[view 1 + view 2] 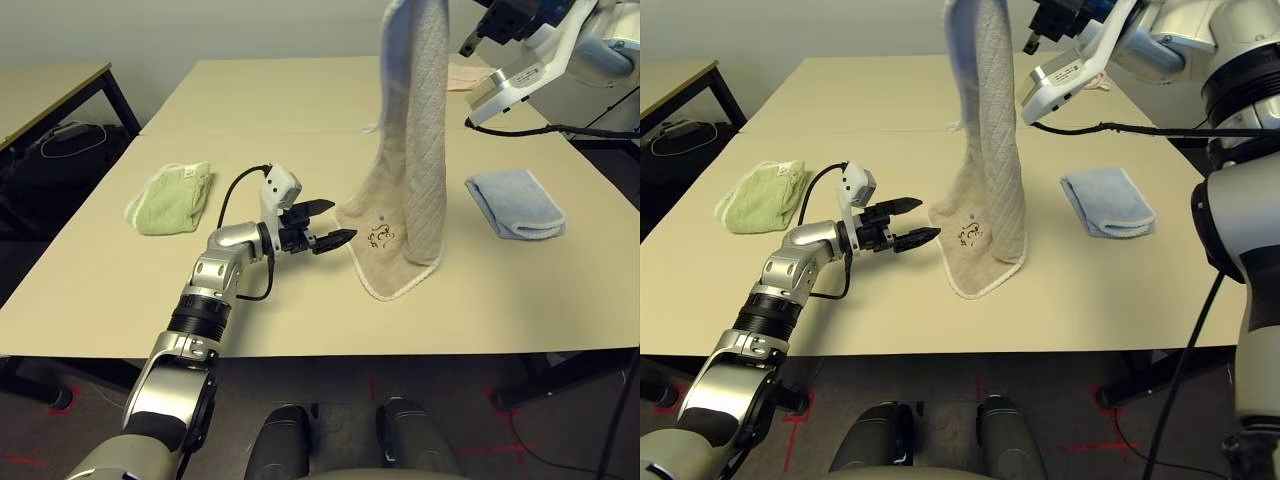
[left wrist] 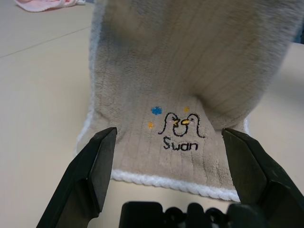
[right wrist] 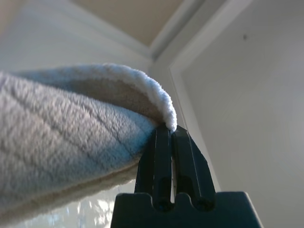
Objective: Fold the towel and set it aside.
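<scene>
Towel (image 1: pixel 410 150) hangs long-axis upright from my right gripper (image 3: pixel 170 137), pinched tight on its top edge; bottom hem rests on the table (image 1: pixel 300 110), straight ahead of my wide-spread left gripper (image 1: pixel 328 224), the nearer one.

left claw (image 2: pixel 168 161): jaws spread wide, both black fingers (image 2: pixel 90 175) clear of the cloth | towel (image 2: pixel 190 71): beige, hanging, its white-stitched bottom edge resting on the counter (image 2: pixel 42 95) just beyond the fingers | mark: small bird emblem with "Swan" between the jaws | pink cloth (image 2: pixel 42 4): far on the counter
</scene>
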